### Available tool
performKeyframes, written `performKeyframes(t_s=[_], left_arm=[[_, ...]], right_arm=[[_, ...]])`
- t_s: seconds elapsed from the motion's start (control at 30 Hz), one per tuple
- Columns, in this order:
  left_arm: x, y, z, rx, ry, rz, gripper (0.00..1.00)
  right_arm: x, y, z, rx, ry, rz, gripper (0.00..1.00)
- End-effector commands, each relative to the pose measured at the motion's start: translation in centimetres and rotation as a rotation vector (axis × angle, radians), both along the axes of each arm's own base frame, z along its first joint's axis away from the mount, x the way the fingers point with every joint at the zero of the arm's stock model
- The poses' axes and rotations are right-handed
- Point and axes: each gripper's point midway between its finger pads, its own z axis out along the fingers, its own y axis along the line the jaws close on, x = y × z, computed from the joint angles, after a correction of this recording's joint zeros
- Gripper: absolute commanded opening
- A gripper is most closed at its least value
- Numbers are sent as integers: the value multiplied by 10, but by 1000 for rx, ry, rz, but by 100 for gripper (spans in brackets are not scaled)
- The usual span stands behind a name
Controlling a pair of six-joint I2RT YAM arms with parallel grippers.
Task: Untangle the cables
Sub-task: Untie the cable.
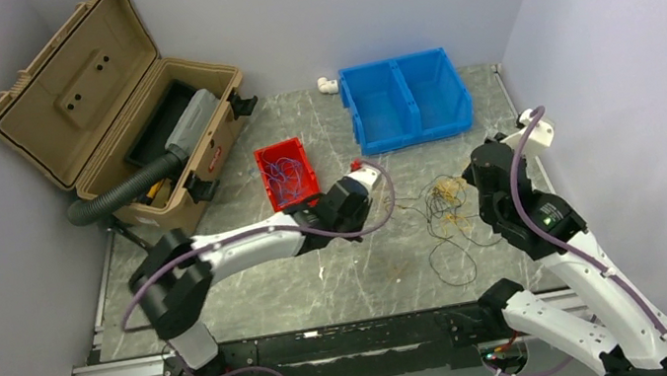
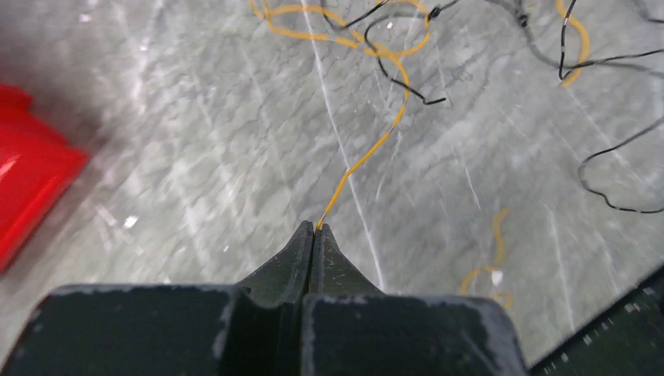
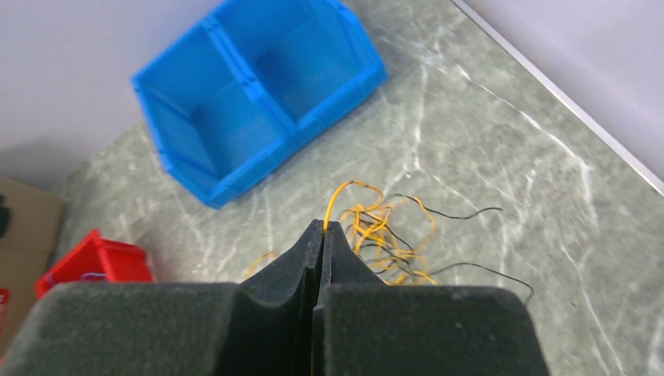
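Cables (image 1: 447,206) pinched low by left gripper (image 2: 315,229) and higher by right gripper (image 3: 326,227).

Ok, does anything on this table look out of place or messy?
The cables sprawl in a loose yellow and black tangle across the table; one yellow curl lies apart from the rest. A black hose droops out of the open tan case. No damage shows.

High rear view looking down, both wrist views close, sharing the cables (image 1: 450,193)
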Motion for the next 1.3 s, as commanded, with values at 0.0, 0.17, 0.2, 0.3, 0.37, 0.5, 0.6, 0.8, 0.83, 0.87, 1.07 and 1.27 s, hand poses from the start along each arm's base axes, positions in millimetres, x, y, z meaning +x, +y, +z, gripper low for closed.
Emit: performKeyframes(t_s=[0.0, 0.17, 0.2, 0.3, 0.37, 0.5, 0.6, 0.8, 0.83, 0.87, 1.07, 1.27], left_arm=[[-5, 34, 45, -13, -76, 28, 0], [-12, 81, 76, -19, -133, 99, 0], [-12, 90, 83, -28, -138, 110, 0], [-17, 98, 108, -103, -163, 72, 0], [-20, 102, 123, -128, -181, 51, 0], [-23, 104, 137, -133, -198, 26, 0], [-23, 104, 136, -141, -200, 24, 0], [-19, 109, 139, -169, -199, 57, 0], [-18, 110, 139, -172, -195, 61, 0], [-17, 112, 139, -177, -190, 65, 0], [-14, 119, 136, -190, -181, 77, 0], [-15, 125, 135, -189, -181, 83, 0]], right_arm=[[-12, -23, -29, -11, 51, -115, 0], [-17, -31, -55, -23, 109, -148, 0], [-16, -29, -60, -27, 124, -130, 0], [-5, 5, -73, -46, 177, 105, 5], [-1, 29, -83, -42, 205, 247, 15], [0, 65, -96, -45, 205, 479, 79], [-7, 106, -105, -42, 189, 748, 98], [-7, 150, -129, -34, 269, 957, 100], [-6, 156, -135, -51, 285, 970, 100], [-6, 163, -141, -72, 299, 982, 100], [0, 188, -182, -249, 411, 992, 100], [19, 201, -191, -252, 371, 979, 100]])
